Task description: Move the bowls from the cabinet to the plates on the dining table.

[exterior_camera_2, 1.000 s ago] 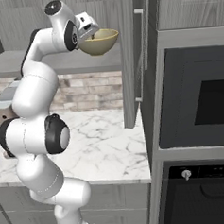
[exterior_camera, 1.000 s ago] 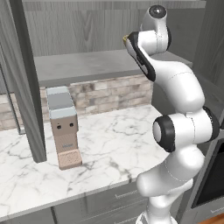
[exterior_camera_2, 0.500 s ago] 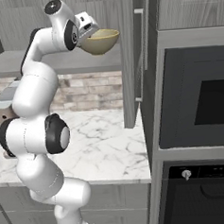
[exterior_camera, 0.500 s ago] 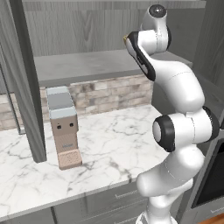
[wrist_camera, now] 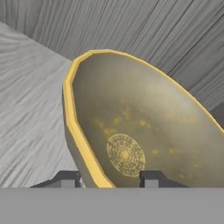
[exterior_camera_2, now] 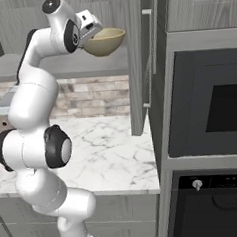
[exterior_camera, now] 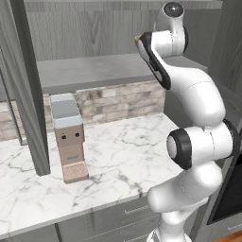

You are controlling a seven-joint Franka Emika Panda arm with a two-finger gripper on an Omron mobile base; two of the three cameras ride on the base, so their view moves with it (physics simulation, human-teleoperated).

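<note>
Since the earlier frame the gripper (wrist_camera: pixel 107 177) has closed onto the near rim of the pale yellow-olive bowl (exterior_camera_2: pixel 104 41), upper centre; apparently gripped, ready for withdrawal from the cabinet (exterior_camera_2: pixel 137 64).

In the hand view the pale yellow-olive bowl (wrist_camera: pixel 131 127) runs off the right edge, and the near part of its rim drops between the 2 finger tips (wrist_camera: pixel 66 178) and then behind the gripper body, so the contact there cannot be made out. In the left base view the arm covers all but a sliver of the bowl. The oven (exterior_camera_2: pixel 209 104) is cut by the right edge.
</note>
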